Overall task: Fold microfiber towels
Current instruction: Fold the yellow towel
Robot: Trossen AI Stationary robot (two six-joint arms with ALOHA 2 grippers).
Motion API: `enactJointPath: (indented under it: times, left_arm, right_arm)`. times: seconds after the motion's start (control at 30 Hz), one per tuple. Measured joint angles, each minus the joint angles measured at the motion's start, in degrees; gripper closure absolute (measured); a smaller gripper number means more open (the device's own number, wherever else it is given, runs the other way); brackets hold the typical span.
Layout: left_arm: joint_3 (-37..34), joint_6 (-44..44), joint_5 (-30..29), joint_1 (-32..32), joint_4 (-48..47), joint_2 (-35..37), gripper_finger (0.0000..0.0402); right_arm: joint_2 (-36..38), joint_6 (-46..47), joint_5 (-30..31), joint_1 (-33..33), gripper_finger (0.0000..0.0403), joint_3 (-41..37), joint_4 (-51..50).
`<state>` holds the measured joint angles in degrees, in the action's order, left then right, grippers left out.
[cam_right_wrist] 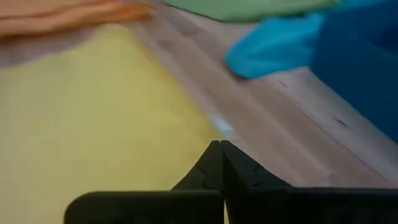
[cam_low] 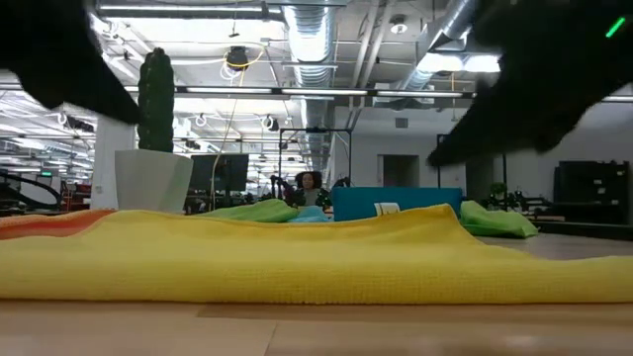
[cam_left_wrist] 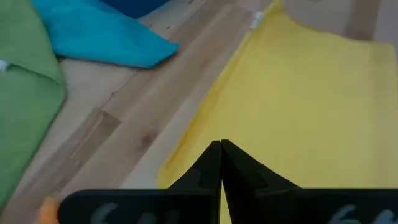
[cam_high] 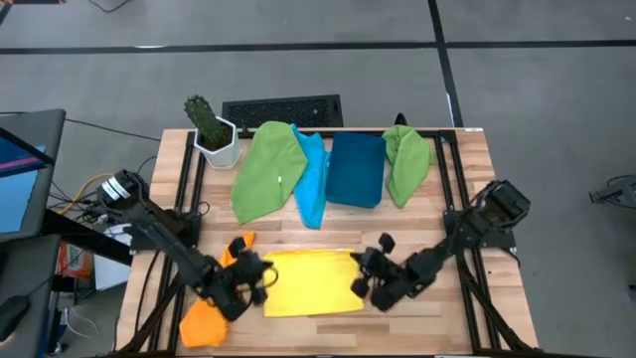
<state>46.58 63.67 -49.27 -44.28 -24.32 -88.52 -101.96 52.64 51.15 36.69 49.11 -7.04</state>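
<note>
A yellow towel (cam_high: 310,283) lies flat as a folded rectangle at the front middle of the wooden bench (cam_high: 467,169), with a gripper at each of its short ends. The left gripper (cam_high: 260,283) sits at the towel's left end, its fingers pressed fully together; in the left wrist view the two dark tips (cam_left_wrist: 221,163) meet in a point over the yellow cloth (cam_left_wrist: 298,106), and no fabric shows between them. The right gripper (cam_high: 360,283) sits at the towel's right end, likewise closed tight, the tips (cam_right_wrist: 221,163) meeting at the towel's edge (cam_right_wrist: 93,118) with nothing seen pinched there. An orange towel (cam_high: 214,313) lies crumpled at the front left, just beside the yellow one and partly under the left arm. Farther back, a large green towel (cam_high: 266,169) is spread loosely, overlapping a light blue towel (cam_high: 313,179), which touches a dark blue bin (cam_high: 356,169) standing at the back middle. A second, smaller green towel (cam_high: 407,159) lies bunched just to the right of the bin. A cactus in a white pot (cam_high: 214,134) stands at the back left corner, and a black keyboard (cam_high: 283,109) lies along the rear edge. In the low view the yellow towel (cam_low: 297,262) fills the foreground as a thick, slightly rumpled layer on the wood.
</note>
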Motion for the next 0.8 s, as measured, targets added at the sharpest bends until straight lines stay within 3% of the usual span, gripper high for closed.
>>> enactJointPath:
  times: [0.2,0.5,0.8]
  left_arm:
    - [-8.80,-2.72,2.54,2.68,15.73,-0.75,0.0401]
    - [-16.98,-0.20,5.48,7.57,19.80,-0.69,0.0401]
    - [-18.83,-10.91,9.80,12.94,27.07,-0.67,0.0401]
  right_arm:
    - [-4.83,1.12,-4.09,-3.23,0.0378,-3.62,7.75]
    - [-8.73,4.35,-4.52,-5.71,0.0385,-4.59,10.39]
    - [-8.77,6.99,-4.54,-5.73,0.0374,-4.55,8.64]
